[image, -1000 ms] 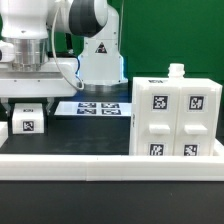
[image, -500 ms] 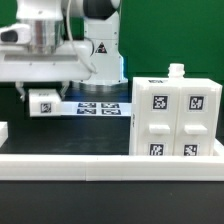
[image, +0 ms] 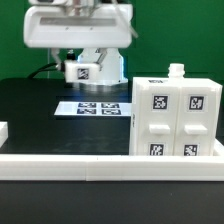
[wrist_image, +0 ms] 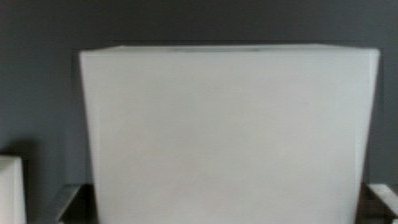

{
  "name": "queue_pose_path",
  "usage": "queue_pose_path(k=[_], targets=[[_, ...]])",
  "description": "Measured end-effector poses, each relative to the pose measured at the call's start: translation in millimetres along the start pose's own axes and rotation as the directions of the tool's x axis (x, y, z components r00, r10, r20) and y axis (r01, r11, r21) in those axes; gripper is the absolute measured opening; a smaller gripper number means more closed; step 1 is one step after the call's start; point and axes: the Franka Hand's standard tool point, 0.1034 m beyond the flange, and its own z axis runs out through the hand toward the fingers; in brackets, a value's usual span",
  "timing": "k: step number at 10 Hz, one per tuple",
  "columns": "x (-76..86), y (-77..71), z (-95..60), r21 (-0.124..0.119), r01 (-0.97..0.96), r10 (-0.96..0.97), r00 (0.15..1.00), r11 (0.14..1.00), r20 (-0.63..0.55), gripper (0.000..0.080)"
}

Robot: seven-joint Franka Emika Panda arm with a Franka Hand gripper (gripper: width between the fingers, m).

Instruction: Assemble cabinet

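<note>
gripper (image: 81,63) is clamped on a small white tagged block (image: 84,72), held in the air over the far part of the black table (image: 30,110), its plain face filling the wrist view, while the cabinet (image: 175,115) stands on the table at the exterior view's right, just beside the flat marker board (image: 95,107).

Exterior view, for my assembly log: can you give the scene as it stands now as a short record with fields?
tool: shut on the small tagged block, held off the table
small tagged block: tag faces the exterior camera; its white face fills the wrist view
cabinet: stands at the exterior view's right, four tags on its front, apart from the tool
marker board: flat on the table
</note>
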Motion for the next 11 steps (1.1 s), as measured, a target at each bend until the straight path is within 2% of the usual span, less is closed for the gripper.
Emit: queue_pose_path(k=[2, 4, 8, 9, 11], targets=[[39.7, -26.4, -23.6, 0.003, -0.089, 0.089, 0.996, 0.996, 0.005, 0.0563], [66.2, -30.7, -30.4, 0.007, -0.136, 0.136, 0.991, 0.991, -0.003, 0.0563], [61.9, -30.6, -26.1, 0.007, -0.132, 0.132, 0.991, 0.991, 0.006, 0.0563], [63.9, -34.6, -26.5, 0.001, -0.155, 0.155, 0.988, 0.988, 0.009, 0.0563], [89.3, -61.0, -35.6, 0.0, -0.158, 0.158, 0.987, 0.987, 0.009, 0.0563]])
